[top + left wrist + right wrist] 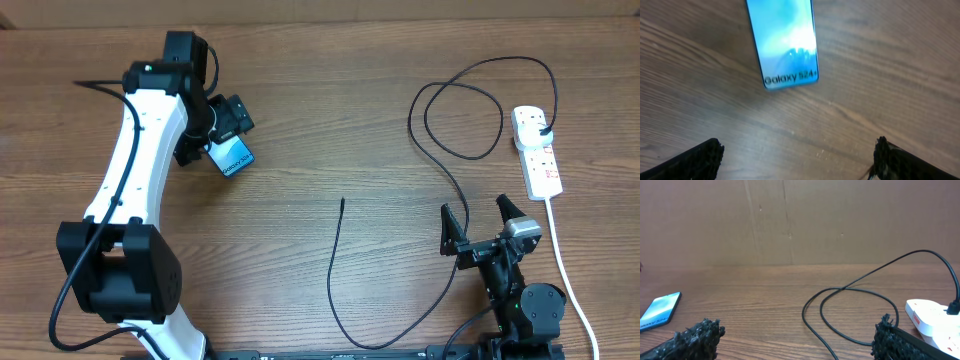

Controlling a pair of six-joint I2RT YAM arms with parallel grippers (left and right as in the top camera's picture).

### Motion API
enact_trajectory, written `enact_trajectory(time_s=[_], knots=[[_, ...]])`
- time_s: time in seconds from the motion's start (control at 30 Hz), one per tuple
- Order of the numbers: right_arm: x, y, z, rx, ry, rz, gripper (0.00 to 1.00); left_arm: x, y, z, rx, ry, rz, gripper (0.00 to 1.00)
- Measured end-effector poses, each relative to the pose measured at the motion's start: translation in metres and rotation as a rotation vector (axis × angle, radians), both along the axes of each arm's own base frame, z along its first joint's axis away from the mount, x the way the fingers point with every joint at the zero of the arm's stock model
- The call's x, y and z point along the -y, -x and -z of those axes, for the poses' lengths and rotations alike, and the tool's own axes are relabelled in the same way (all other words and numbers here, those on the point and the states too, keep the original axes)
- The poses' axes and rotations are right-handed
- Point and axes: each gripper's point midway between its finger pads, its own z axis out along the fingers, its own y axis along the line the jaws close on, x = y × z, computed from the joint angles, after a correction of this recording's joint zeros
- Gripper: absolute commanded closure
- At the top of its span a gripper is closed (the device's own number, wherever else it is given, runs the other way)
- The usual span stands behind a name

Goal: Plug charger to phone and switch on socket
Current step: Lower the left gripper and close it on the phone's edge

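- Left gripper (797, 150): jaws wide apart, nothing between them, pointing down at the wooden table (330, 120).
- Phone (787, 42): lies flat on the table, screen up and lit blue, just ahead of the left fingertips (710, 150) and slightly to their left. The end marked "Galaxy S24+" is nearest the gripper. No contact visible.
- Right gripper (478, 222): jaws wide apart, holding nothing, well above the table.
- Charger (335, 270): the thin black cable runs under the right gripper's left finger; it does not touch.
- From there it curves back and round to the gripper's left, and its connector tip (343, 202) lies free on the table, well apart from the phone.
- Ahead of the right gripper the cable makes a loose loop and arcs over to the right.
- Socket (537, 155): white strip ahead and to the right of the right gripper. The charger's black plug (543, 130) sits in it.
- White cord (565, 270): trails back from the socket past the gripper's right side.
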Motion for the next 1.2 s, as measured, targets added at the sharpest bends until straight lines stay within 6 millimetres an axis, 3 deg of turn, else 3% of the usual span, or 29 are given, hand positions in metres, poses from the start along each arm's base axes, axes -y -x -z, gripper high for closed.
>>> enact_trajectory(time_s=[0.2, 0.5, 0.8, 1.2], knots=[[0.0, 0.0, 0.0, 0.0, 0.0, 0.0, 0.0, -0.005, -0.01, -0.002, -0.05, -0.03, -0.044, 0.0], [0.0, 0.0, 0.0, 0.0, 0.0, 0.0, 0.0, -0.006, -0.029, 0.022, -0.117, -0.047, -0.073, 0.0], [0.0, 0.0, 0.0, 0.0, 0.0, 0.0, 0.0, -0.011, -0.03, 0.037, -0.15, -0.069, -0.117, 0.0], [0.0, 0.0, 0.0, 0.0, 0.0, 0.0, 0.0, -0.037, -0.041, 0.044, -0.132, -0.048, -0.202, 0.0]])
